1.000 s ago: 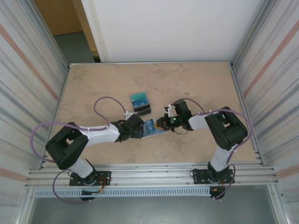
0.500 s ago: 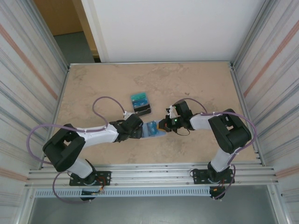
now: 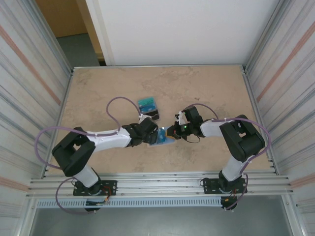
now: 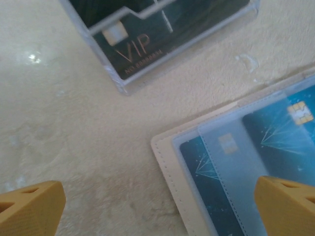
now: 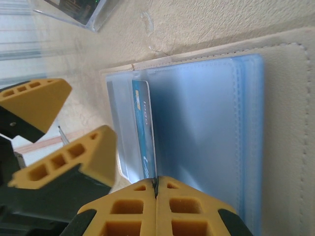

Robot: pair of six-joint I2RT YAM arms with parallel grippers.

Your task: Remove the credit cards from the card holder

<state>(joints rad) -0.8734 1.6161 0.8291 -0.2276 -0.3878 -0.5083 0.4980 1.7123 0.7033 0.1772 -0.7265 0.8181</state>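
Note:
The card holder lies open on the table between both grippers, beige rim around pale blue sleeves. Teal-blue credit cards sit inside the sleeves. My right gripper is shut on the edge of one blue credit card that sticks up from a sleeve. My left gripper hangs open just above the holder's left corner, one fingertip over bare table and the other over the cards. From above, the left gripper and right gripper face each other across the holder.
A clear case with a dark "VIP" card and teal cards stands just beyond the holder. Striped curtains enclose the table on the left and right. The left gripper's yellow fingers stand close beside the right jaws.
The left arm has reached to the right, bringing its open gripper over the holder's left edge. The right gripper has stayed shut at the holder's right side.

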